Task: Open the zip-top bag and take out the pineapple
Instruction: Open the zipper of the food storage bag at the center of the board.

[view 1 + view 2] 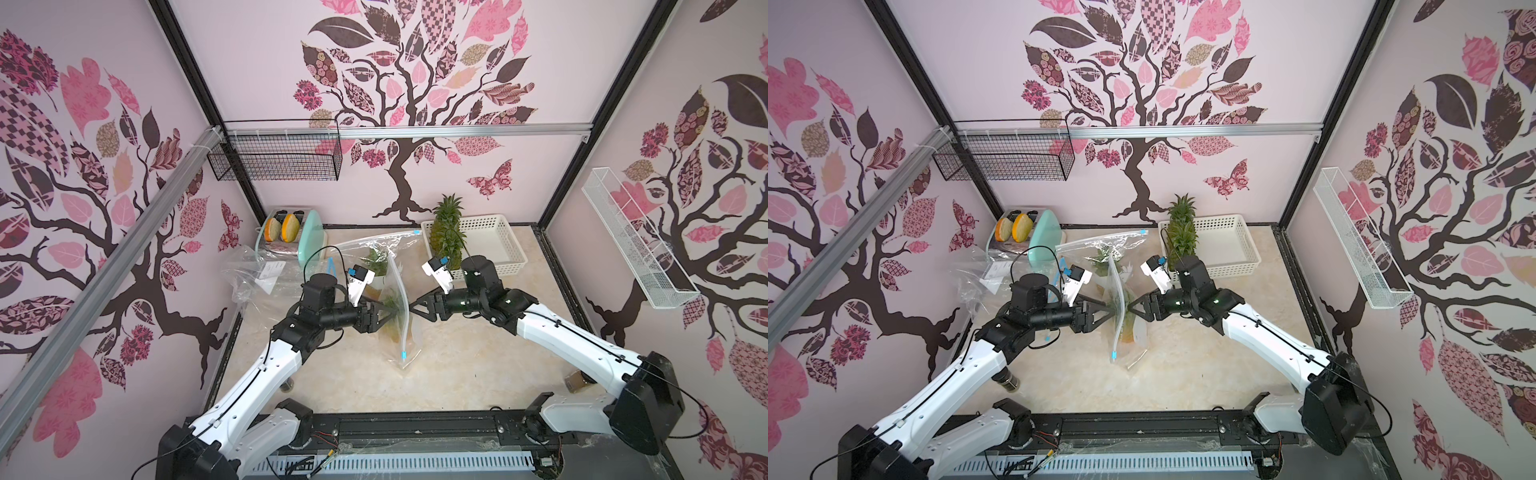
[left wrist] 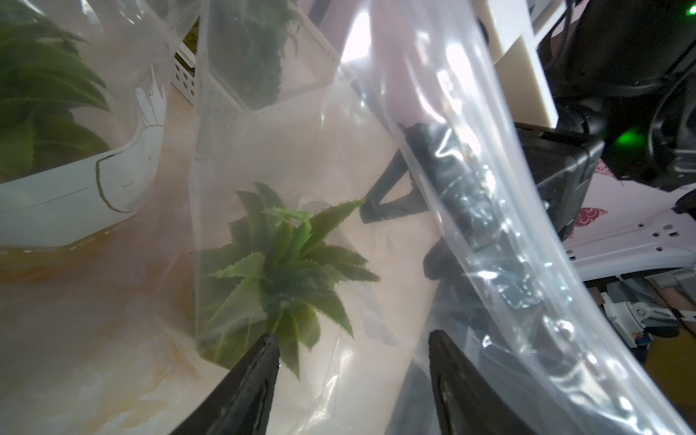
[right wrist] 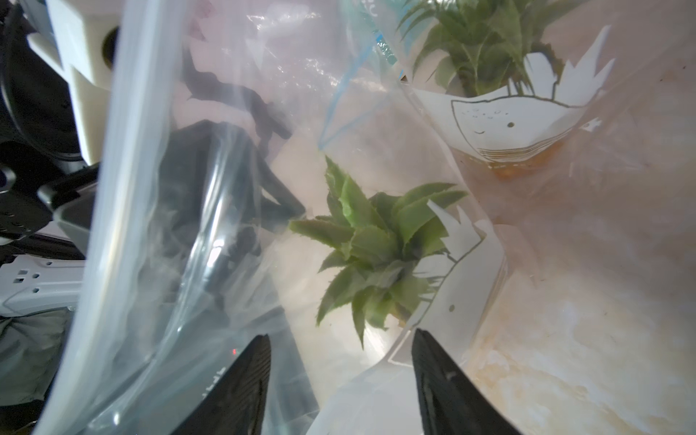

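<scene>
The zip-top bag (image 1: 405, 336) is stood on edge at the middle of the table (image 1: 478, 365), with the left gripper (image 1: 390, 318) just beside one face and the right gripper (image 1: 412, 308) just beside the opposite face. In both wrist views the jaws of each gripper are seen parted, with the bag's clear film directly ahead of them. The pineapple (image 2: 286, 271) is seen through the film, enclosed in the bag between the two grippers, while a second pineapple (image 1: 446, 237) is stood in the white basket (image 1: 498, 241) at the rear
</scene>
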Motion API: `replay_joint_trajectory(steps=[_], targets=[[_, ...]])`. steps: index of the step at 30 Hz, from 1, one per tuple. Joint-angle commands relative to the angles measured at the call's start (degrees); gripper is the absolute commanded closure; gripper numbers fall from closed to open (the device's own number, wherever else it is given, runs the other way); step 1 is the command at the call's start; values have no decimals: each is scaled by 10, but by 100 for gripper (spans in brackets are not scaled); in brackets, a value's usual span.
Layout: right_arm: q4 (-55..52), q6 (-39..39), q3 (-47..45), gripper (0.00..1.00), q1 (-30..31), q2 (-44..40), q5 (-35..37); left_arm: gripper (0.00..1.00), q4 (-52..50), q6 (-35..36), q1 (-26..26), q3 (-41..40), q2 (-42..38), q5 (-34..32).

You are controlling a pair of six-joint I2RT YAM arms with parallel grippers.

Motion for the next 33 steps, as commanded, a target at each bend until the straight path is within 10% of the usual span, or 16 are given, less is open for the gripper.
replay_joint_trajectory(steps=[1, 15, 23, 33], targets=[[9, -9, 14, 36, 1, 17, -31, 30, 42, 17, -2, 7, 22, 12], [130, 35, 16, 43, 6, 102, -98, 40, 159, -31, -39, -16, 96, 30], [144, 38, 12, 91, 5, 100, -80, 100, 158, -39, -60, -14, 118, 14], [161, 59, -55, 100, -30, 29, -36, 100, -7, 23, -58, 25, 25, -74]])
